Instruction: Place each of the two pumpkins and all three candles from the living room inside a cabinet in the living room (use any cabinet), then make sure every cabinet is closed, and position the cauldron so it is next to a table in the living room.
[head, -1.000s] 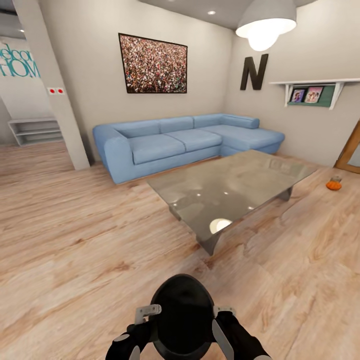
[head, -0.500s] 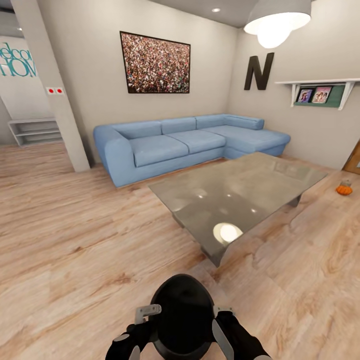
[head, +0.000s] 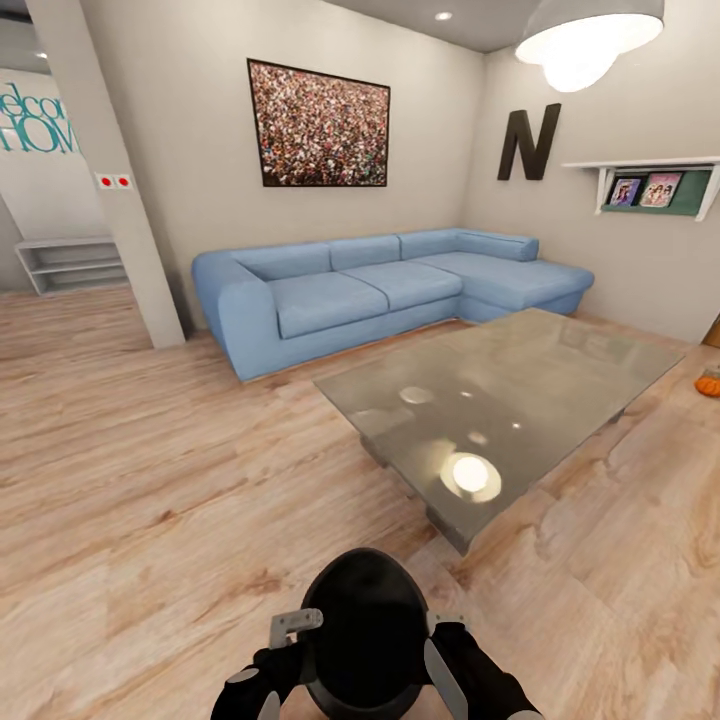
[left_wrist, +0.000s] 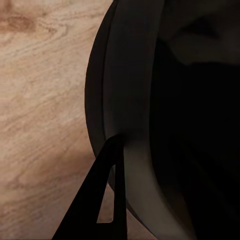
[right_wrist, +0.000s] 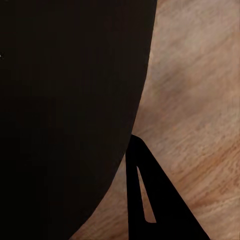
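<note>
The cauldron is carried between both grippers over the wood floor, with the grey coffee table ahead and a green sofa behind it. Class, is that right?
Not quite: the sofa is blue, as the head view shows. The rest holds: the cauldron sits between both grippers, with the table ahead.

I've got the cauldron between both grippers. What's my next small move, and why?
Probably roll a little further toward the coffee table. The cauldron sits pinched between left gripper and right gripper, with bare wood floor separating it from the table's near corner.
</note>
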